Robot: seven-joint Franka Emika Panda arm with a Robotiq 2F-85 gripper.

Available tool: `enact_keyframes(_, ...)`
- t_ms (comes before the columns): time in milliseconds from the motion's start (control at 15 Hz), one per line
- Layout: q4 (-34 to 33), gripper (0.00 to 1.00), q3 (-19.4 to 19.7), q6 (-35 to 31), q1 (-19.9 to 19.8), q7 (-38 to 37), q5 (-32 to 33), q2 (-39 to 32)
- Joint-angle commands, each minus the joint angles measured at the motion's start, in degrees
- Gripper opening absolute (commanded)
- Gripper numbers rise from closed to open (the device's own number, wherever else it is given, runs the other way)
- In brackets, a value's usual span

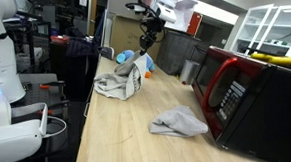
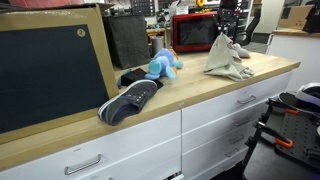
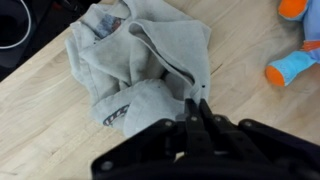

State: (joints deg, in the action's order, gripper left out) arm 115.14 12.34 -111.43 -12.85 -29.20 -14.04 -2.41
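We see a long pale wooden countertop [image 1: 123,135] set on white drawers [image 2: 215,125]. At one end stands a red microwave [image 1: 247,94], and a crumpled grey cloth [image 1: 180,121] lies on the wood just in front of its door. Further along, a grey sweatshirt [image 3: 125,60] rests in a heap, its upper part raised off the wood. Just beside it lies a blue plush toy [image 2: 163,65] with orange feet. Beyond that, a dark shoe [image 2: 130,100] lies at the counter's front edge.

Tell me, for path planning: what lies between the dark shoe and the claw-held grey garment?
A blue plush toy lies between shoe and garment, shown in an exterior view.
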Motion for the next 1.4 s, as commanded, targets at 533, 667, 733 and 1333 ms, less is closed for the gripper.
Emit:
enact_keyframes(533,-19.5,0.01,-2.1,-13.8,3.5,-9.0,-2.6,-21.5)
enact_keyframes(667,-22.3,0.01,-2.4,-13.9,2.6,-9.7,-5.7,-23.3)
enact_keyframes(733,-23.5,0.01,-2.1,-13.1,2.5,-11.3,-6.5,-24.0)
enact_keyframes(1333,-24.1,0.75,-2.5,-7.4,-1.1,-7.5,-8.2,-20.7)
